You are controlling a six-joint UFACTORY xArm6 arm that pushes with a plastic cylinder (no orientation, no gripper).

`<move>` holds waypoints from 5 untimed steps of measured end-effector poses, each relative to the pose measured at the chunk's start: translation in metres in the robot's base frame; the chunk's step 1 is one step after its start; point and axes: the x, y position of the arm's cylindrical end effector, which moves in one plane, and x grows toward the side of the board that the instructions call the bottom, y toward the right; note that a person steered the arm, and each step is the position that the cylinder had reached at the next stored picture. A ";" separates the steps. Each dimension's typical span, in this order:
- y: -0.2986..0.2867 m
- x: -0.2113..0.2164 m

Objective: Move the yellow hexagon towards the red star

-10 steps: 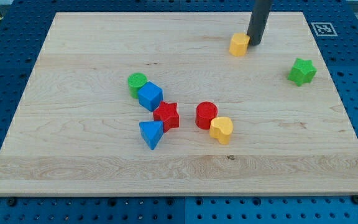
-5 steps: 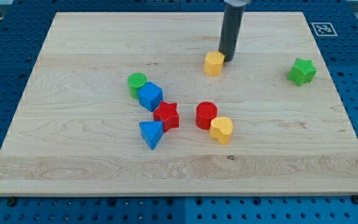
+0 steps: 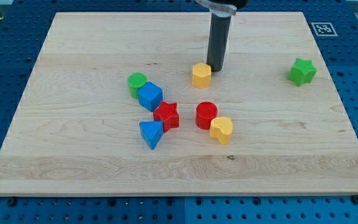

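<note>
The yellow hexagon sits on the wooden board a little above the middle. My tip rests against its upper right side. The red star lies below and left of the hexagon, in a cluster with a blue cube above it and a blue triangle below it. The rod comes down from the view's top.
A green cylinder touches the blue cube's upper left. A red cylinder and a yellow heart sit right of the red star. A green star lies at the view's right.
My tip has pushed the yellow hexagon down and to the left, from near the board's top edge to just above the middle cluster. The other blocks have not moved.
</note>
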 end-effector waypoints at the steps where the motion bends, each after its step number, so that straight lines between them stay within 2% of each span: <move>1: 0.000 0.030; 2: 0.001 0.031; 3: 0.005 0.008; 4: -0.005 0.012; 5: -0.019 0.040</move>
